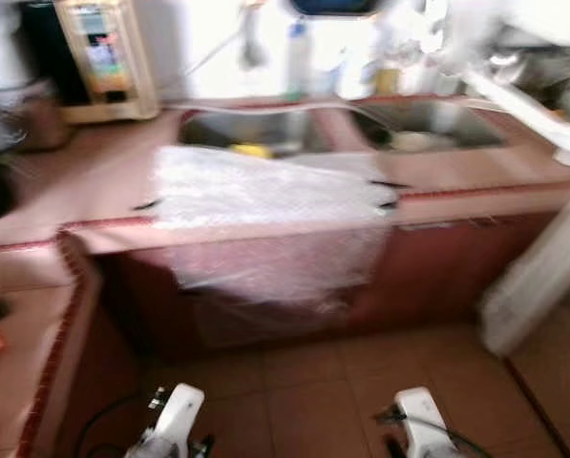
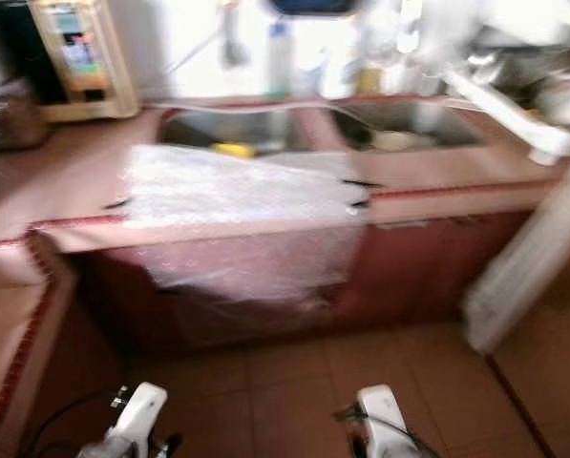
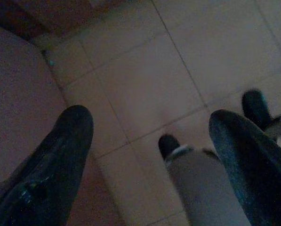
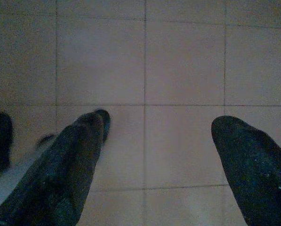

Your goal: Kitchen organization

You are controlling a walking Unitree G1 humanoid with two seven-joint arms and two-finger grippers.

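- Left gripper: hangs low at the robot's side, pointing at the floor; its two black fingers stand well apart and hold nothing. A cabinet side lies close beside one finger.
- Right gripper: likewise hangs idle over the floor, fingers spread wide, nothing between them.
- Arms: the silver-white forearms show at the lower edge of the head views, left arm and right arm, both lowered and well short of the counter.
- Floor: square reddish-brown tiles with thin grout lines; smooth, matt.
- Counter: an L-shaped top of pinkish-red tile with a darker edge trim, above reddish cabinet fronts.
- Plastic sheet: a clear, crinkled, bubble-textured film spread on the counter in front of the sink, its front part draped over the edge and down the cabinet front. Thin and limp, it would probably bunch if pinched.
- Sink: a double metal basin set into the counter; a small yellow item lies in the left bowl.
- Appliance: a cream upright box with a coloured panel, standing at the back left of the counter.
- Bottles behind the sink are too blurred to name.
- Step in hand (judgement): approach; the views are blurred, as when walking, and no handling has begun.
- Next move (judgement): halt squarely before the counter, then raise an arm to counter height.
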